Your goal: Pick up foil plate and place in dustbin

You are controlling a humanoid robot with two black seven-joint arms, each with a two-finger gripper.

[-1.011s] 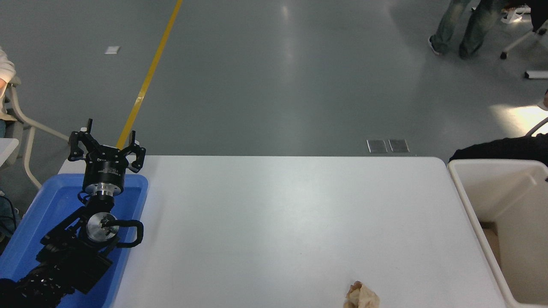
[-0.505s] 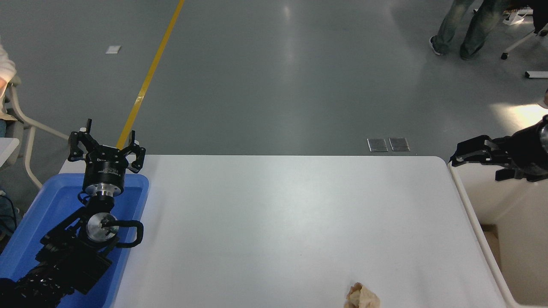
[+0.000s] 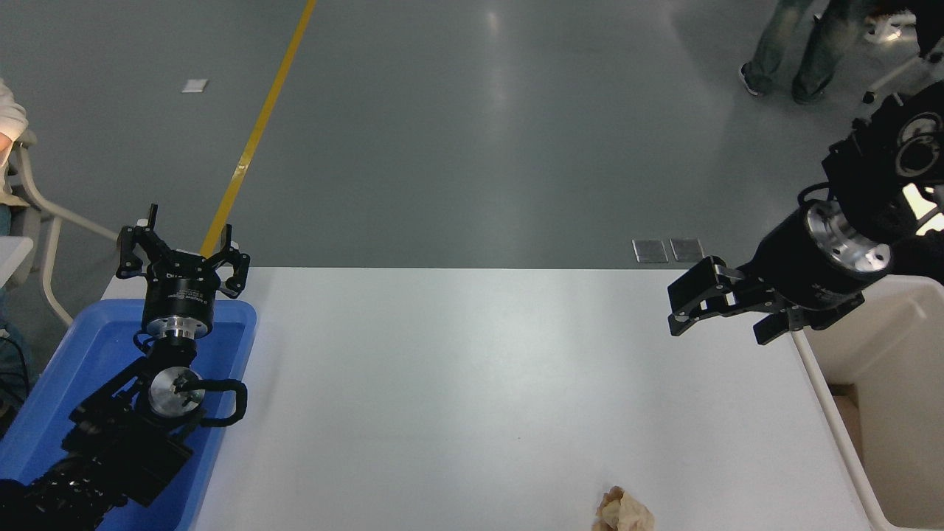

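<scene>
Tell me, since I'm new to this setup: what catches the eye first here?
The right arm's black tool, open and holding nothing, hangs over the white table's right end beside the cream dustbin. The left tool sits over a blue tray, and a brown paper wad lies at the near edge.

Right hand (image 3: 682, 306) empty, fingers apart, above table (image 3: 472, 383) near dustbin (image 3: 885, 413); left hand (image 3: 181, 254) parked over blue tray (image 3: 66, 369).

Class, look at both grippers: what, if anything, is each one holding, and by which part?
Nothing is held. The right gripper is open and empty above the table; the left gripper, parked over the blue tray, is open and empty too.
</scene>
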